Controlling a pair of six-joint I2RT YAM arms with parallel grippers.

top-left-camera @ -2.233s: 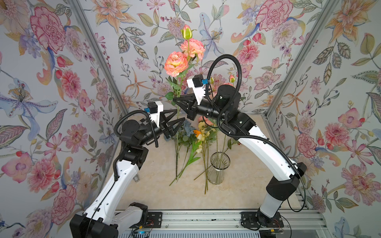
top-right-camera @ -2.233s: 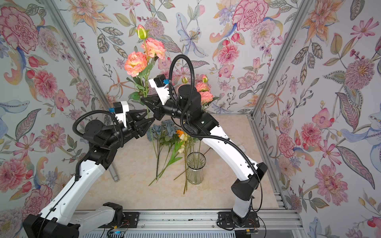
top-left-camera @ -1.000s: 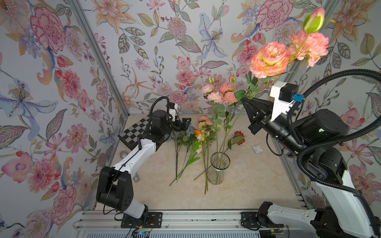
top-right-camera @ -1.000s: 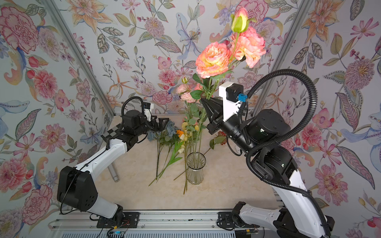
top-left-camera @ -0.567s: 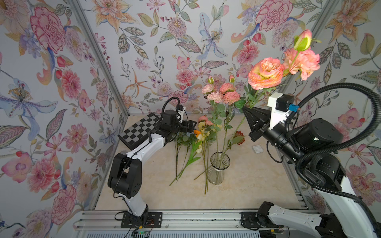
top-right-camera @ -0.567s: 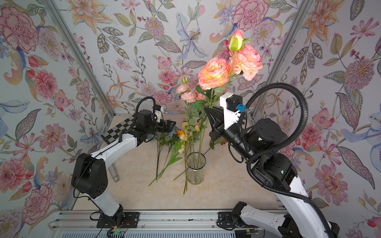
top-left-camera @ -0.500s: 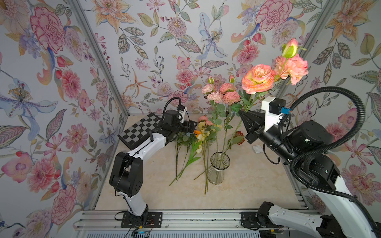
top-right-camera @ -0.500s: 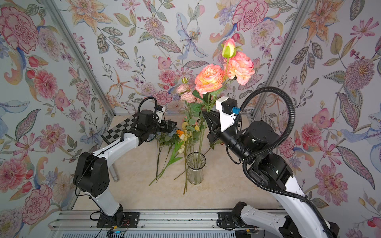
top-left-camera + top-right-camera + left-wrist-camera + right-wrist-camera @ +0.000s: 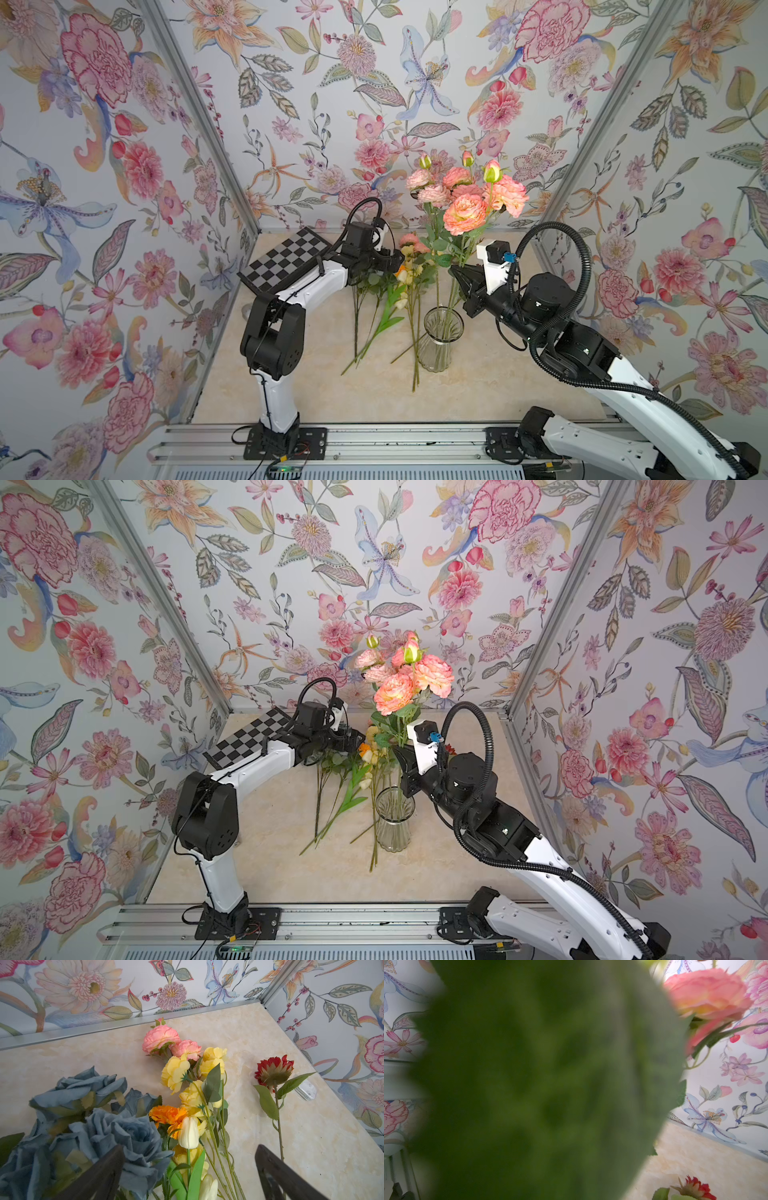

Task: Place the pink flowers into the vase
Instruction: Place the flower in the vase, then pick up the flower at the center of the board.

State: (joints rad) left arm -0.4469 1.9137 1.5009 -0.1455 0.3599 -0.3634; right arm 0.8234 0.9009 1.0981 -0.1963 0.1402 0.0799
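Flowered walls [image 9: 124, 166] ring the table [image 9: 498, 386]: pink flowers [image 9: 440, 187] stand in the vase [image 9: 438, 345], right pincer [image 9: 457, 272] clamping one more spray [image 9: 459, 218] there, wide left pincer [image 9: 189, 1148] over a lying pink sprig [image 9: 161, 1039].

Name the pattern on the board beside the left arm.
Black-and-grey checkered board, clearest in a top view.

No legible text, brand, number or sign is present in any view.

- Black-and-white chequered flat board [image 9: 291, 259] at the back left of the table: square pattern only, no characters, in both top views.
- Black joint housing of the right arm [image 9: 504, 830]: one small white mark, too small to read.
- Small white flat item [image 9: 305, 1089] on the beige marbled table [image 9: 311, 1147], in the left wrist view: faint grey marks, not readable.
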